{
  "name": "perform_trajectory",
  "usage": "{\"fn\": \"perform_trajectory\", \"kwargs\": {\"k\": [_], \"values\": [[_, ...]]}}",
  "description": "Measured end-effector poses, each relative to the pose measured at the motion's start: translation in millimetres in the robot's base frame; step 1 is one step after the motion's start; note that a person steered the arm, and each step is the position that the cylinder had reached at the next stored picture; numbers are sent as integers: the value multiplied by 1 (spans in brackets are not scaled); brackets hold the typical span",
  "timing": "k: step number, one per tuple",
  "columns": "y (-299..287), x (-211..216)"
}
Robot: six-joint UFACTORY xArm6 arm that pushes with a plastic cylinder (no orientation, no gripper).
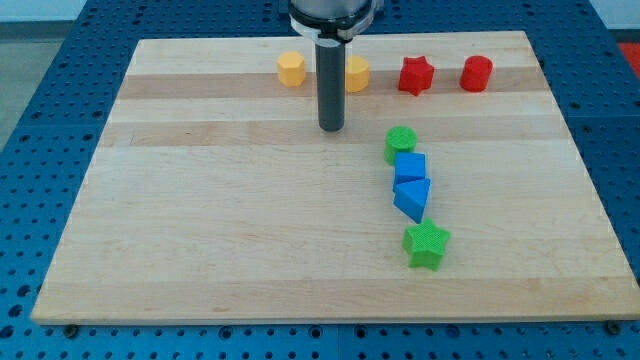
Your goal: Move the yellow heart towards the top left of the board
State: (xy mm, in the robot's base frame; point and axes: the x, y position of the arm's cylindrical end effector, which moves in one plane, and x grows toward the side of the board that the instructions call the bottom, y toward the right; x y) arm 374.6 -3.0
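Near the top edge of the wooden surface (200, 230), the yellow heart (357, 73) sits upper centre, partly behind the rod, a yellow hexagon (290, 69) to its left; the frame's left half lies open. The rod stands upright, my tip (331, 129) just below-left of the heart; this end effector has no jaws to spread or press.

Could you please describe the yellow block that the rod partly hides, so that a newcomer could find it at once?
Along the wooden board's top edge runs a row of four blocks. The yellow block is second from the view's left, peeking out right of the dark rod, whose tip sits just below it.
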Motion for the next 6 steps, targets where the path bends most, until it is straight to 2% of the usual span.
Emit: {"fn": "perform_trajectory", "kwargs": {"k": [6], "values": [[6, 0]]}}
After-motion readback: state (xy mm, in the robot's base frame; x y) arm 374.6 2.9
